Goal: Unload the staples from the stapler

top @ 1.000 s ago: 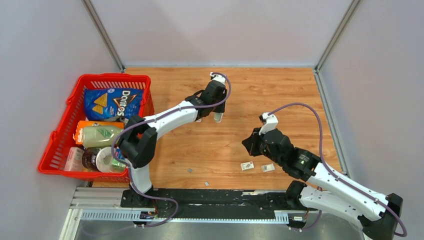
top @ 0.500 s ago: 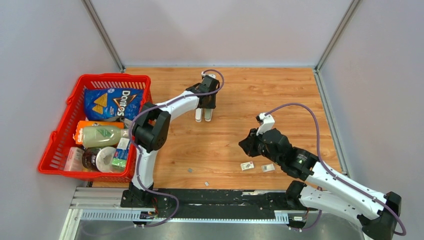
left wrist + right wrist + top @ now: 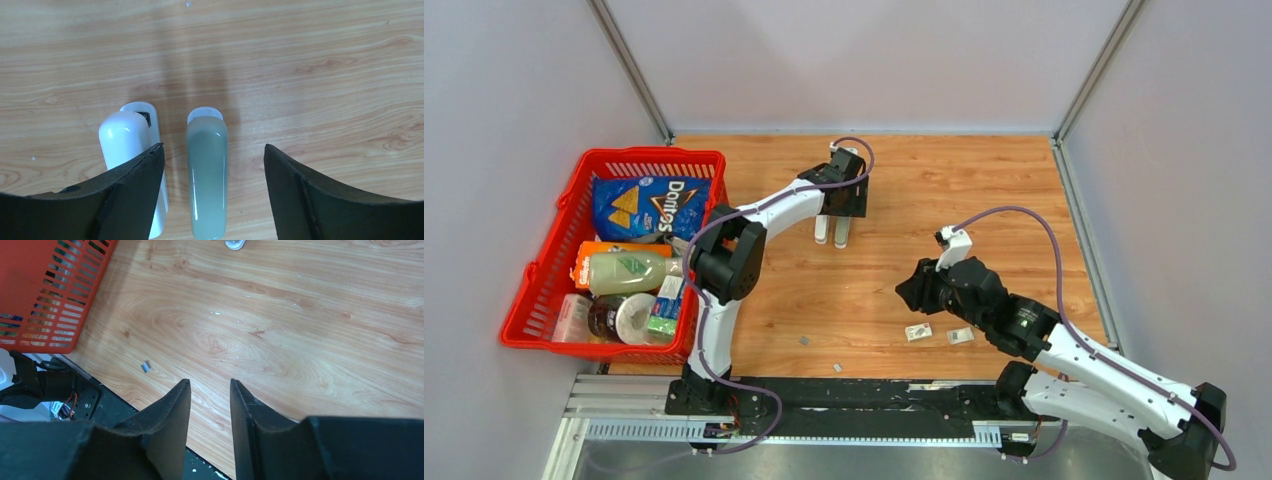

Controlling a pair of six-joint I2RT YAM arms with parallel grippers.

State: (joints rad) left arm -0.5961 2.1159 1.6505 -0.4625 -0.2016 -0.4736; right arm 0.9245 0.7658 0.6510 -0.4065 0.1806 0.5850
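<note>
Straddling green stapler (image 3: 207, 172), spread left end effector (image 3: 214, 145), white stapler (image 3: 125, 137) beside

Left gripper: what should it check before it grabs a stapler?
1. Left gripper open: ok.
2. Grey-green stapler between its fingers: ok, it lies in the gap.
3. White stapler free of the near finger: cannot tell, the finger covers part of it.
4. Right gripper empty: ok, nothing sits between its fingers.
5. Staples inside either stapler: cannot tell. Some loose staples lie on the table.
</note>
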